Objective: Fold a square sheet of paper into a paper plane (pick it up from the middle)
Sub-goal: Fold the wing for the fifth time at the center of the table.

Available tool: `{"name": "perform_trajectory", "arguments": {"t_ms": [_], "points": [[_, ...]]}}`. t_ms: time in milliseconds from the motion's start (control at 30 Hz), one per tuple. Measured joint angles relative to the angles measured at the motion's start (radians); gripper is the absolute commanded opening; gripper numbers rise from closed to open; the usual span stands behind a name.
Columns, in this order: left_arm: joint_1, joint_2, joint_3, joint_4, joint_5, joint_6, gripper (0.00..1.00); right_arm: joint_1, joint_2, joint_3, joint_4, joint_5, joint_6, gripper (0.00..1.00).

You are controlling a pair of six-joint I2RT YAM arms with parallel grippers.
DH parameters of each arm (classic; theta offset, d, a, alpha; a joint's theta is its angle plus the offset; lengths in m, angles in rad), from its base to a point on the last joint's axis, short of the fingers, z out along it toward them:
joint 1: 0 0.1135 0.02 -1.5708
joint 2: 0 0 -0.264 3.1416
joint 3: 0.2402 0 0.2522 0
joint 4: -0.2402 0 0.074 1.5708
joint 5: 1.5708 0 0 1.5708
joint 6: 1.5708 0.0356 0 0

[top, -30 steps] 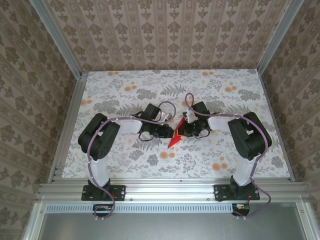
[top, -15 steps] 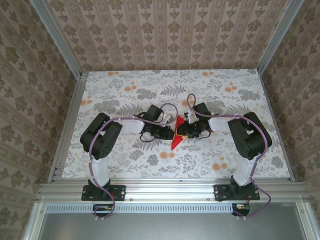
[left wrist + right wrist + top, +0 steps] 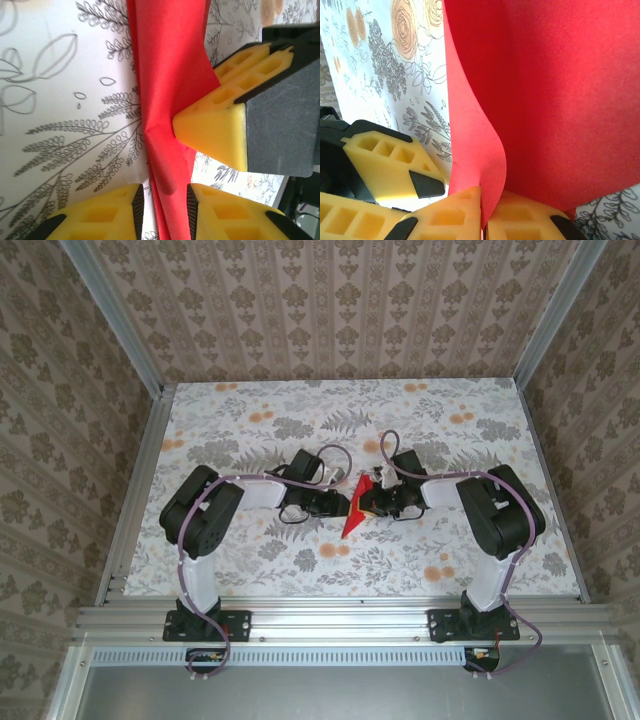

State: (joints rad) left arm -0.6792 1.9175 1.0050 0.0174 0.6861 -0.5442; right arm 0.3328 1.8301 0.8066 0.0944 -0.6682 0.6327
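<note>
The red paper, folded into a narrow pointed paper plane (image 3: 351, 521), stands on edge at the table's middle, its tip toward the near side. My left gripper (image 3: 340, 505) comes at it from the left. In the left wrist view the paper plane (image 3: 170, 75) runs between the jaws of the left gripper (image 3: 164, 202), which is open: the right pad (image 3: 192, 206) lies against the paper and the left one stands off it. My right gripper (image 3: 368, 502) meets it from the right. In the right wrist view, that gripper (image 3: 482, 207) is shut on a raised fold of the paper plane (image 3: 560, 100).
The floral tablecloth (image 3: 250, 430) covers the table. Aluminium rails (image 3: 340, 618) frame it, with patterned walls on three sides. Both arms lie low over the cloth, elbows out. A finger of the right gripper (image 3: 220, 125) presses the paper just ahead of my left jaws.
The left jaws have parted slightly around the paper. The red paper looks narrower than half a second ago. Both grippers stay close together at the table's middle.
</note>
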Motion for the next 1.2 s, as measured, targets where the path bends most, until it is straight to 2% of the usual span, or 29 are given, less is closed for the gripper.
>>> {"name": "perform_trajectory", "arguments": {"t_ms": [133,400,533,833,1033,1200], "points": [[0.007,0.000,-0.003,0.009,0.014,-0.025,0.30,-0.007,0.000,-0.014,0.033,-0.017,0.019,0.11],[0.006,0.010,0.001,-0.019,0.039,-0.025,0.17,-0.009,0.000,-0.018,0.042,-0.019,0.030,0.12],[0.006,0.024,0.016,-0.053,0.038,-0.012,0.15,-0.010,0.000,-0.019,0.045,-0.021,0.031,0.12],[-0.013,0.034,0.063,-0.134,0.009,0.028,0.17,-0.012,0.000,-0.023,0.058,-0.032,0.035,0.15],[-0.016,0.034,0.066,-0.142,-0.006,0.029,0.18,-0.013,0.000,-0.027,0.059,-0.024,0.034,0.08],[-0.014,0.025,0.050,-0.100,-0.008,-0.008,0.23,-0.012,0.000,-0.028,0.060,-0.020,0.033,0.07]]}}
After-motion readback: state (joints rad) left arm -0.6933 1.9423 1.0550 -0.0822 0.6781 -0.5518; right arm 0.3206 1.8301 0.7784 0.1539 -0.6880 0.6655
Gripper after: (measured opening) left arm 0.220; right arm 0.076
